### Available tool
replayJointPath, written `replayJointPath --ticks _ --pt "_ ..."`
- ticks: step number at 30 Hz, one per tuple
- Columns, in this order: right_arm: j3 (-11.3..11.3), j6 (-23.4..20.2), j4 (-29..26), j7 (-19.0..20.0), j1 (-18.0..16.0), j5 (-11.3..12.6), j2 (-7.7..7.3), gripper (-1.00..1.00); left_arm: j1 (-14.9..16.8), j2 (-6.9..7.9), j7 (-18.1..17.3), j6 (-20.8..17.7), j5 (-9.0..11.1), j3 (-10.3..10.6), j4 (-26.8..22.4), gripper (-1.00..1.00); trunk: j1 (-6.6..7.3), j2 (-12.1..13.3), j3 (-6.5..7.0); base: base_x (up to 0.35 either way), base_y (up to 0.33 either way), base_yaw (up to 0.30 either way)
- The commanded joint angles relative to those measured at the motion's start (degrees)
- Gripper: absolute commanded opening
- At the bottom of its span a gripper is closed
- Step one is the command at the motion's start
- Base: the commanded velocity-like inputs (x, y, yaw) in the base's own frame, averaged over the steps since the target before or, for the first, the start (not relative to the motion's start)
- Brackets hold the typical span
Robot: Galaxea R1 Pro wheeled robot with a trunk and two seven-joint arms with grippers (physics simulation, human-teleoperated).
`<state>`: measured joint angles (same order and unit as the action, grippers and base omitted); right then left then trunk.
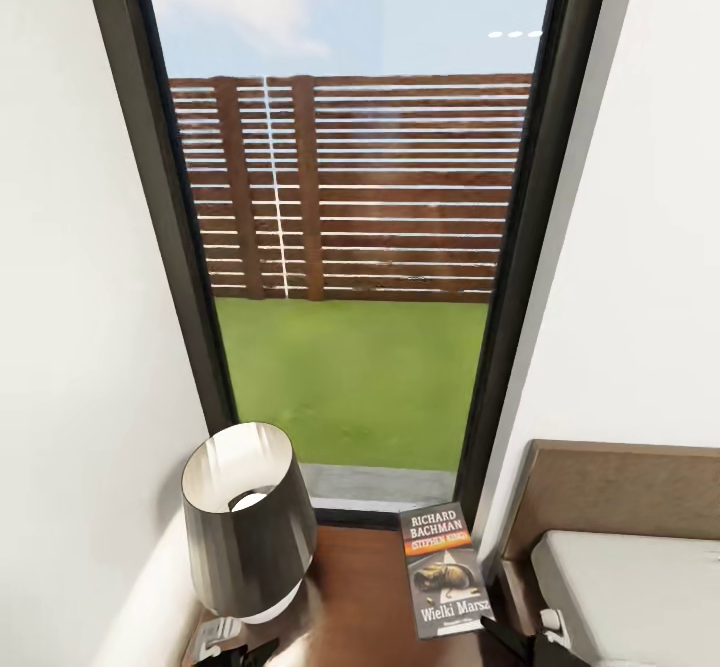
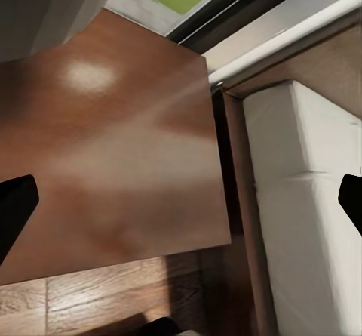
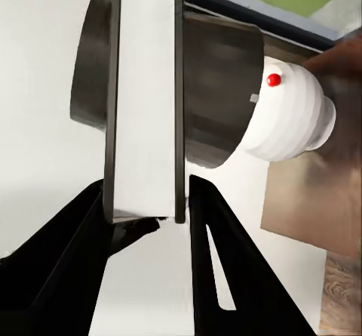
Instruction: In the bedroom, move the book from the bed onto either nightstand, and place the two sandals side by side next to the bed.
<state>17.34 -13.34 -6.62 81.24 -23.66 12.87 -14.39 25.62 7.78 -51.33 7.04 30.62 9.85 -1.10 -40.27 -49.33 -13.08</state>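
My right gripper (image 3: 147,219) is shut on the lower edge of the book (image 3: 147,94), which I see edge-on between the black fingers (image 3: 72,275). From the head, the book (image 1: 445,572) shows its dark "RICHARD BACHMAN" cover, held over the right part of the reddish-brown nightstand (image 1: 360,597), with the right gripper (image 1: 530,642) just under it. Whether the book touches the top I cannot tell. My left gripper (image 2: 181,204) is open above the nightstand top (image 2: 113,147), beside the bed (image 2: 302,200). The left gripper (image 1: 215,642) is at the lamp's foot. The sandals are out of view.
A lamp (image 1: 245,517) with a dark shade and white ribbed base (image 3: 290,117) takes up the nightstand's left half. A tall dark-framed window (image 1: 350,247) stands behind it and a white wall (image 1: 70,347) to the left. The brown headboard (image 1: 620,482) and mattress (image 1: 640,587) lie right.
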Motion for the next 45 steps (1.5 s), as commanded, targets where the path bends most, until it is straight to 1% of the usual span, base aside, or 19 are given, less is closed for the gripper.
replayJointPath --ticks 1,2,3,5,8,9,10,12,15,16,17,20,22,26,32,34,35,39,45 --pt "-0.26 -1.10 -0.09 -1.29 -0.07 0.38 0.12 -1.00 0.05 -0.06 -0.09 0.50 0.26 0.48 0.05 1.00 -0.01 -0.06 -0.08 0.000 0.000 0.000" --pt "-0.27 -2.30 -0.24 -5.01 -0.13 0.35 0.62 -1.00 0.05 -0.18 -0.12 0.50 0.25 0.50 0.05 1.00 -0.01 -0.06 -0.08 0.000 0.000 0.000" --pt "-0.27 -3.02 -0.29 -7.12 -0.16 0.35 1.01 -1.00 0.05 -0.22 -0.15 0.51 0.24 0.50 0.05 1.00 -0.01 -0.06 -0.08 0.000 0.000 0.000" --pt "-0.25 -6.33 -0.47 -14.26 -0.21 0.36 2.69 -1.00 0.05 -0.47 -0.24 0.51 0.24 0.52 0.05 1.00 -0.01 -0.06 -0.08 0.000 0.000 0.000" --pt "-0.22 -8.46 -0.80 -16.97 -0.23 0.41 3.38 -1.00 0.05 -0.68 -0.47 0.50 0.19 0.56 0.01 1.00 -0.01 -0.06 -0.08 0.000 0.000 0.000" --pt "-0.21 -9.41 -1.48 -17.99 -0.24 0.46 3.67 -1.00 0.05 -0.83 -1.02 0.47 0.17 0.55 -0.01 1.00 -0.01 -0.06 -0.08 0.000 0.000 0.000" --pt "-0.21 -10.27 -3.19 -18.87 -0.26 0.57 3.93 -1.00 0.05 -0.95 -2.71 0.45 0.16 0.51 -0.04 1.00 -0.01 -0.06 -0.08 0.000 0.000 0.000" --pt "-0.20 -10.68 -4.53 -19.21 -0.26 0.73 4.04 -1.00 0.05 -0.97 -4.48 0.41 0.15 0.45 -0.06 1.00 -0.01 -0.06 -0.08 0.000 0.000 0.000" --pt "-0.20 -12.94 -7.23 -19.58 -0.25 0.98 4.47 -1.00 0.05 -0.90 -10.24 0.30 0.15 0.28 -0.11 1.00 -0.01 -0.06 -0.08 0.000 0.000 0.000" --pt "-0.20 -14.57 -8.09 -19.63 -0.27 1.03 5.08 -1.00 0.06 -0.83 -12.45 0.27 0.14 0.24 -0.22 1.00 -0.01 -0.06 -0.08 0.000 0.000 0.000" --pt "-0.20 -17.45 -9.69 -19.67 -0.30 1.07 6.17 -1.00 0.12 -0.75 -14.99 -0.04 0.17 0.21 -0.65 1.00 -0.01 -0.06 -0.08 0.000 0.000 0.000" --pt "-0.20 -21.04 -12.75 -19.68 -0.32 1.13 7.21 -1.00 0.18 -0.70 -16.96 -1.66 0.21 0.19 -2.11 1.00 -0.01 -0.06 -0.08 0.000 0.000 0.000" --pt "-0.20 -23.36 -15.25 -19.67 -0.33 1.21 7.67 -1.00 0.20 -0.68 -17.69 -3.64 0.22 0.18 -3.96 1.00 -0.01 -0.06 -0.08 0.000 0.000 0.000" --pt "-0.20 -27.57 -17.89 -19.64 -0.34 1.56 8.22 -1.00 0.22 -0.67 -19.05 -6.88 0.23 0.21 -7.89 1.00 -0.01 -0.06 -0.08 0.000 0.000 0.000" --pt "-0.24 -29.73 -18.71 -19.30 -0.34 1.76 9.74 -1.00 0.19 -0.55 -21.66 -8.15 0.29 0.40 -9.37 1.00 -0.01 -0.06 -0.08 0.000 0.000 0.000" --pt "-0.26 -29.85 -18.72 -18.08 -0.34 1.78 9.90 -1.00 0.16 -0.31 -21.98 -8.24 0.30 0.45 -9.43 1.00 -0.01 -0.06 -0.08 0.000 0.000 0.000" --pt "-0.30 -29.92 -18.72 -15.76 -0.34 1.75 9.94 -1.00 0.15 -0.28 -21.98 -8.30 0.31 0.49 -9.44 1.00 -0.01 -0.06 -0.08 0.000 0.000 0.000" --pt "-0.34 -29.97 -18.64 -11.33 -0.34 1.73 9.94 -1.00 0.14 -0.42 -21.86 -8.29 0.22 0.51 -9.33 1.00 -0.01 -0.06 -0.08 0.000 0.000 0.000" --pt "-0.29 -29.98 -18.61 -9.81 -0.34 1.72 9.91 -1.00 0.14 -0.48 -21.88 -8.27 0.20 0.52 -9.20 1.00 -0.01 -0.06 -0.08 0.000 0.000 0.000"
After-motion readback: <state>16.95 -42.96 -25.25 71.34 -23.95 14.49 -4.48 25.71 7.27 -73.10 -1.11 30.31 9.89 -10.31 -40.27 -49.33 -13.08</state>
